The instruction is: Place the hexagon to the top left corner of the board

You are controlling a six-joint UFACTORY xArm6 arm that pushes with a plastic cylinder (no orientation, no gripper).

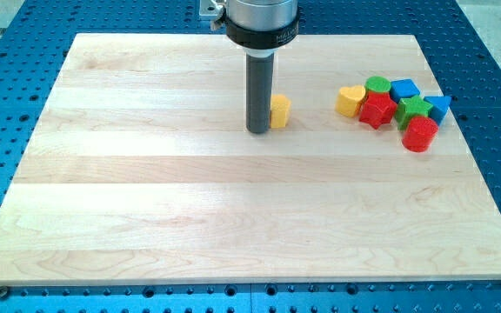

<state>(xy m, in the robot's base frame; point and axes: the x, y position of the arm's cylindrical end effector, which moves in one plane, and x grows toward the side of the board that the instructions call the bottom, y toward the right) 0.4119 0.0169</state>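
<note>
A yellow hexagon block (pixel 280 111) sits on the wooden board (pixel 190 200), a little right of centre in the upper part. My tip (pixel 258 130) stands on the board just left of the hexagon, touching or nearly touching its left side. The rod partly hides the hexagon's left edge.
A cluster of blocks lies at the view's upper right: a yellow heart (pixel 350 101), a green cylinder (pixel 377 85), a blue block (pixel 404 89), a red star (pixel 377 110), a green star (pixel 415 109), a blue triangle (pixel 439 106) and a red cylinder (pixel 420 134).
</note>
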